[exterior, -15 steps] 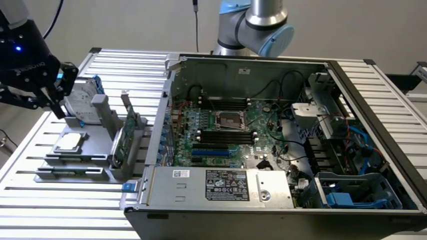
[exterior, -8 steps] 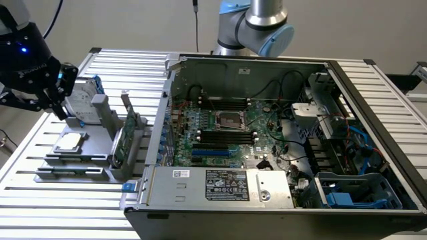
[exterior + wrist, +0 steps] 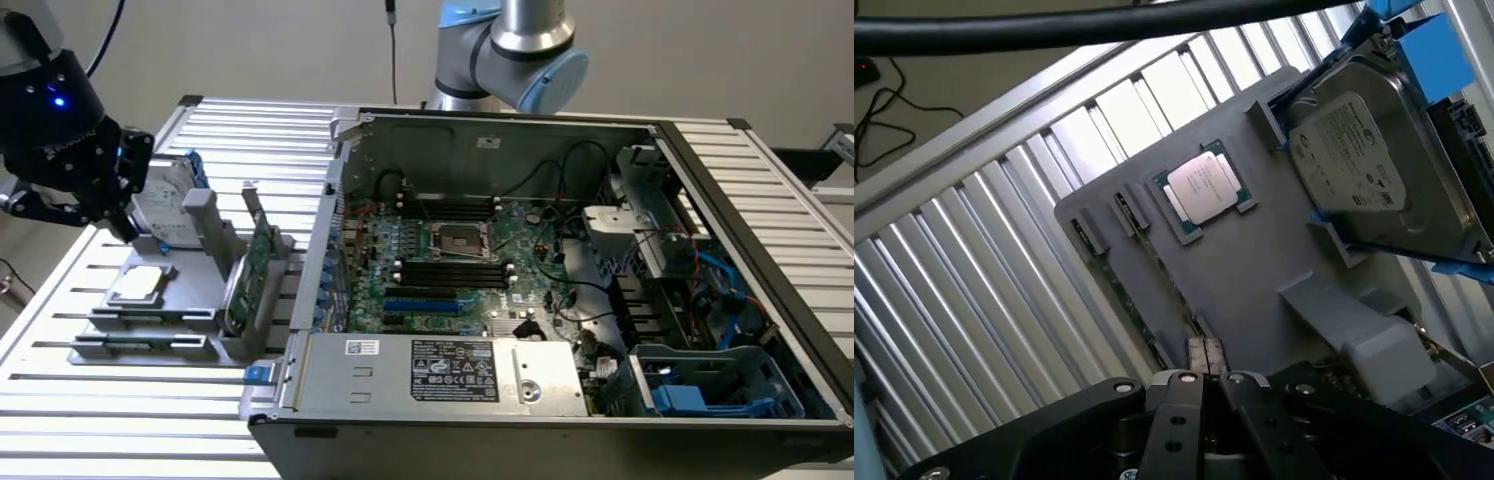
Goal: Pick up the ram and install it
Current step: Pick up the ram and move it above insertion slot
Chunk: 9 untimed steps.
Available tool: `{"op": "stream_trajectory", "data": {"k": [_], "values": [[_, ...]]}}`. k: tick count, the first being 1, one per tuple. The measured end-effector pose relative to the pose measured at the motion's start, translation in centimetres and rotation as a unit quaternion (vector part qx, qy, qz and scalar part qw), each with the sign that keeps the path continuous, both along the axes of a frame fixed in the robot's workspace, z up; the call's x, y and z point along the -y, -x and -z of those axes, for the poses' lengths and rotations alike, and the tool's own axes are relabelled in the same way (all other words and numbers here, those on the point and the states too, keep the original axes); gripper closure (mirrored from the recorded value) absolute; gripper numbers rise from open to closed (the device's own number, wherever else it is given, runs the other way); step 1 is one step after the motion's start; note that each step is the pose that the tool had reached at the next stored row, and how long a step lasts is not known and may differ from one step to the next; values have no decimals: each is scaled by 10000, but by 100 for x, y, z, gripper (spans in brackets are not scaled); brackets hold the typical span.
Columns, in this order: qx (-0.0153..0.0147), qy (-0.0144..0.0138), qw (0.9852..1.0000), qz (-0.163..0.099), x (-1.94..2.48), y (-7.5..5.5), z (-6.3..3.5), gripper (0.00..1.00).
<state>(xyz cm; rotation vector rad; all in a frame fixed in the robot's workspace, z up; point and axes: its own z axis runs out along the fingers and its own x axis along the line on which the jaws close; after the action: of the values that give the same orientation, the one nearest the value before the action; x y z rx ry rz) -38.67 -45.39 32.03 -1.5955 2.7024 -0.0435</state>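
**Ana:** Where is the ram sitting?

**Ben:** It is not sitting in the big computer case [image 3: 801, 300] yet. It is standing on its thin edge in a groove of the grey holder [image 3: 1254, 280], beside the case. The ram [image 3: 1132, 305] is looking like a long, dark green strip there.

**Ana:** What is the gripper doing?

**Ben:** The gripper [image 3: 1204, 375] is hanging over the holder, near one end of the ram. Its fingers are pressing together with nothing between them.

**Ana:** How is the ram going to feel?

**Ben:** I am guessing light, thin and stiff, but easy to hurt. Bending it or squeezing hard could break it. I am thinking the best hold is on its two flat sides, near the middle of the top edge. That is keeping the fingers away from the bottom edge, which goes into the long black slots [image 3: 454, 272].

**Ana:** Are you reading any words?

**Ben:** The silver power box [image 3: 441, 370] is wearing white and black stickers, but the letters are too tiny. The hard drive [image 3: 1364, 170] is showing a pale label I can't read. The little square chip [image 3: 1204, 188] is carrying print that is too small as well.
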Motion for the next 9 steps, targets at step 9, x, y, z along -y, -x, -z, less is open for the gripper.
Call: {"op": "stream_trajectory", "data": {"k": [9], "values": [[-1,0,9967,-814,0,0,37,89]]}}
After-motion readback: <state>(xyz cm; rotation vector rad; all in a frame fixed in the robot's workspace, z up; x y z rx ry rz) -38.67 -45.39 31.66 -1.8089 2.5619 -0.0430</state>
